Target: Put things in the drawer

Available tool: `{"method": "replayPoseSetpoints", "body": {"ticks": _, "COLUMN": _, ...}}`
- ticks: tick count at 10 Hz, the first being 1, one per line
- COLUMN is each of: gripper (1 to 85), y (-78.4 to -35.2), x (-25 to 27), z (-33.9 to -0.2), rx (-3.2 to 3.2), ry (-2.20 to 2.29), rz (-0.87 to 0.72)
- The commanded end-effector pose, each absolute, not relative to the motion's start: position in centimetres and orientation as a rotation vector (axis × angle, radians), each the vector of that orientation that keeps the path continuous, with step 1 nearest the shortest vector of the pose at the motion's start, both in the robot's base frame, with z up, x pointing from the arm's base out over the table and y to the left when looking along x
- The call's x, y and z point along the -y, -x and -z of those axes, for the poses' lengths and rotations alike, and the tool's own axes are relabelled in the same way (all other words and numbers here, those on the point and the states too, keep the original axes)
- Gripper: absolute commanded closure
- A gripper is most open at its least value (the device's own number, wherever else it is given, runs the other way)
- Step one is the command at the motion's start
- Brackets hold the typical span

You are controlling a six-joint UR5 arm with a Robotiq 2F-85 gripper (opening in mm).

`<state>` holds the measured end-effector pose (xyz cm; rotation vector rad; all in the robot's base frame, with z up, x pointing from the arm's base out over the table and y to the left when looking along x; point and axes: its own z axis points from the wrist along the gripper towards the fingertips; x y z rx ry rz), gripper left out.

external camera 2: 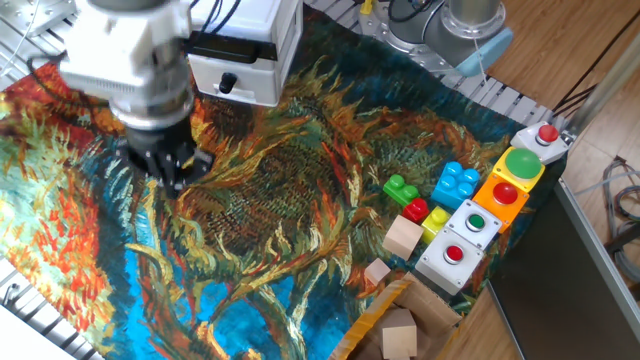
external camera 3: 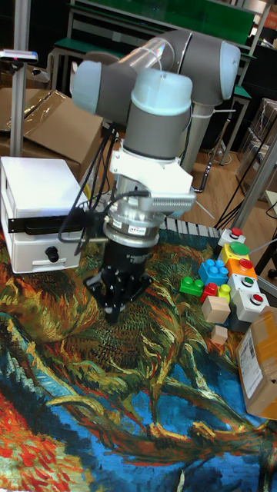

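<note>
The drawer (external camera 2: 232, 82) is the white front panel with a black knob at the bottom of a small white box (external camera 3: 38, 192) at the back left, and it looks pushed in. A tiny pale wooden cube (external camera 2: 377, 271) lies on the painted cloth near the front right, also visible in the tall fixed view (external camera 3: 220, 334). My gripper (external camera 2: 172, 176) hangs low over the cloth in front of the drawer and far left of the cube. Its fingers (external camera 3: 115, 306) meet at the tips, and I see nothing between them.
A larger wooden block (external camera 2: 403, 238) and coloured toy bricks (external camera 2: 455, 184) lie beside a row of button boxes (external camera 2: 478, 222) at the right edge. A brown cardboard box (external camera 2: 400, 325) holding a wooden block sits at the front right. The arm's base (external camera 2: 440, 30) stands at the back.
</note>
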<state>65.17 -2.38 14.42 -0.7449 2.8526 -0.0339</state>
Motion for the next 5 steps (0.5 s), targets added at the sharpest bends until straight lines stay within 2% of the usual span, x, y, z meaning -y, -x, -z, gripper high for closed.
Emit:
{"method": "replayPoseSetpoints", "body": {"ticks": 1, "gripper": 84.3, "y": -67.2, "x": 0.6, "z": -12.4, "rx": -2.817, "ry": 0.68, "rz": -0.002}}
{"method": "replayPoseSetpoints", "body": {"ticks": 3, "gripper": 84.3, "y": -69.4, "x": -1.4, "z": -11.5, "rx": -2.812, "ry": 0.641, "rz": -0.038}}
{"method": "replayPoseSetpoints", "body": {"ticks": 5, "gripper": 84.3, "y": -69.2, "x": -1.8, "z": -11.6, "rx": -2.817, "ry": 0.647, "rz": -0.058}}
